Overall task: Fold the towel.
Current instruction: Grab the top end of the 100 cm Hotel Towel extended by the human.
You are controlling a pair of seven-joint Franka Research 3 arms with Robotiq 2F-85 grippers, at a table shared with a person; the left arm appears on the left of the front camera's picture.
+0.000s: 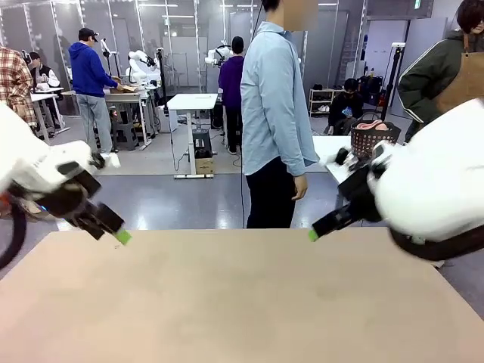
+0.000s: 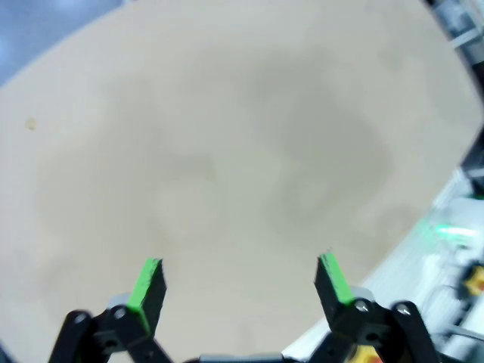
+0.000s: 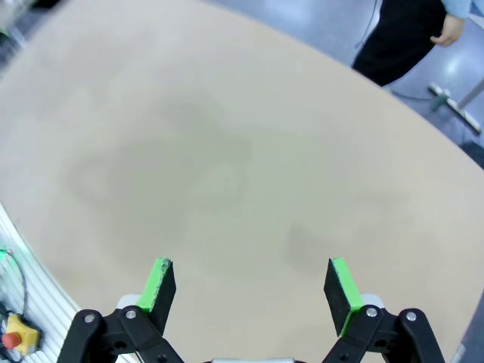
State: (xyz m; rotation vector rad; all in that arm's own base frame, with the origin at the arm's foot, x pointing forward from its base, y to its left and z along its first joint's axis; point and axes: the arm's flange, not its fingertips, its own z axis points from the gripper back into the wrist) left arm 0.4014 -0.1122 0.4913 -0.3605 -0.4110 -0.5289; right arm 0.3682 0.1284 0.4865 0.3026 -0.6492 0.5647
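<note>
The towel (image 1: 370,125) shows as a salmon-pink bundle inside a dark perforated basket (image 1: 374,141) on a side table at the far right, behind my right arm. My left gripper (image 1: 121,237) hangs over the table's far left edge; in the left wrist view it (image 2: 238,283) is open above bare tabletop. My right gripper (image 1: 312,235) hovers over the far edge right of centre; in the right wrist view it (image 3: 249,283) is open too, with nothing between its fingers.
The beige table (image 1: 242,302) spreads wide in front of me. A person in a light blue shirt (image 1: 276,106) stands at its far side, hand (image 1: 300,186) hanging down. Another person (image 1: 442,72) stands by the basket.
</note>
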